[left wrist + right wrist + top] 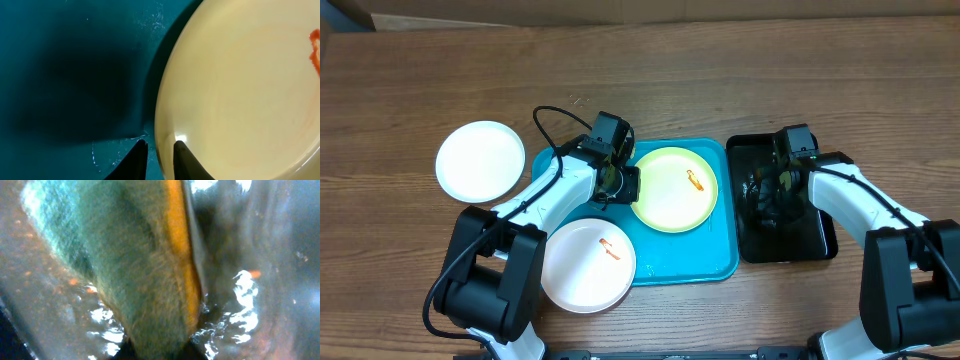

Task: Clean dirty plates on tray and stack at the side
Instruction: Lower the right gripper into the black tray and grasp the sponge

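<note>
**Left hand on the yellow plate's rim, right hand on the sponge**

The pale yellow plate (672,190) lies flat in the turquoise tray (690,265), directly to the right of the left hand (159,150). It looks stiff, light and thin-walled, with a glossy face that will probably be slick once wet. The raised rim is the only real place to take hold, because the flat centre offers nothing to pinch. The left hand has done that. Its two fingers are drawn close together astride the near edge, one on the plate's face and one on the tray side. The grip is shallow, so a tilt or a hard scrub could lever the plate loose. An orange smear (315,50) sits on the far side of the plate from this hand.

The left arm reaches forward and low, with its wrist tipped down over the tray. A white plate with an orange smear (585,270) lies behind this hand, overlapping the tray's corner. A clean white plate (480,160) rests on the tabletop (720,60), well off to its left.

The right hand (775,190) points down into the black tray (820,245). It appears closed on a green-and-yellow sponge (130,265), which is soft, wet and easily squeezed.
</note>
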Motion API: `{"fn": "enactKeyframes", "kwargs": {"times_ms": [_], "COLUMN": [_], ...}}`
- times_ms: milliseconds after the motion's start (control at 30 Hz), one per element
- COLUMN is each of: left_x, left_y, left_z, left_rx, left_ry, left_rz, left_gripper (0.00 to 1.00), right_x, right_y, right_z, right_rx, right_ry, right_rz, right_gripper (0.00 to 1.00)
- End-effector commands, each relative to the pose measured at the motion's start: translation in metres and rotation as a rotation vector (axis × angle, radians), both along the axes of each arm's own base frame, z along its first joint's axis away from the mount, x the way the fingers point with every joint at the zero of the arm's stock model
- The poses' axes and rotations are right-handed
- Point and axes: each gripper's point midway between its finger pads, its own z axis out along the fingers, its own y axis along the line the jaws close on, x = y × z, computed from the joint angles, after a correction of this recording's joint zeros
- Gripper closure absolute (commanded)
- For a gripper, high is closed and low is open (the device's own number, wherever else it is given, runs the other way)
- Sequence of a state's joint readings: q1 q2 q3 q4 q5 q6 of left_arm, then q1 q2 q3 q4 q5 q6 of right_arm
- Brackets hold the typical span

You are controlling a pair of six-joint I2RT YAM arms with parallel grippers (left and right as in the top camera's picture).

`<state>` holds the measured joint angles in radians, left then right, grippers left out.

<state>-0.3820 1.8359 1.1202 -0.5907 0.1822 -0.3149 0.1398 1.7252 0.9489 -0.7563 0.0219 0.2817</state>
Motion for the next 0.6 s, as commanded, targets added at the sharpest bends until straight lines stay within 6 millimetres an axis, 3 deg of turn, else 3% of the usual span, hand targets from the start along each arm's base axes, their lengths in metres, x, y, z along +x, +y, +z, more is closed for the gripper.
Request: {"fn": "enactKeyframes", "kwargs": {"times_ms": [0,100,167,200,300,367,567], "left_x": [0.005,0.005,0.005,0.005,0.005,0.004,0.005], "left_y": [0.000,0.000,0.000,0.000,0.000,0.000,0.000], "left_z": [0.001,0.001,0.001,0.001,0.001,0.001,0.001], "left_rx": [0.005,0.004,0.004,0.004,0.005,0.005,0.005], "left_ry": [-0.007,-0.009,-0.010,-0.010,-0.008,-0.007,-0.008], "left_rz": [0.009,0.009,0.009,0.009,0.009,0.009,0.009], "left_gripper": [0.79,0.79,0.79,0.79,0.79,0.79,0.78], "right_x": [-0.008,-0.007,-0.003,0.000,0.010,0.014,0.009], "right_y": [0.005,0.013,0.013,0.012,0.005,0.001,-0.001], "right_z": [0.005,0.021,0.033,0.038,0.045,0.045,0.034], "right_rx": [0.023,0.067,0.063,0.052,0.009,-0.017,-0.028], "right_ry": [0.037,0.067,0.072,0.069,0.036,0.019,0.021], "right_rz": [0.004,0.006,0.011,0.016,0.032,0.030,0.029], "right_gripper": [0.96,0.92,0.52,0.40,0.20,0.15,0.16]}}
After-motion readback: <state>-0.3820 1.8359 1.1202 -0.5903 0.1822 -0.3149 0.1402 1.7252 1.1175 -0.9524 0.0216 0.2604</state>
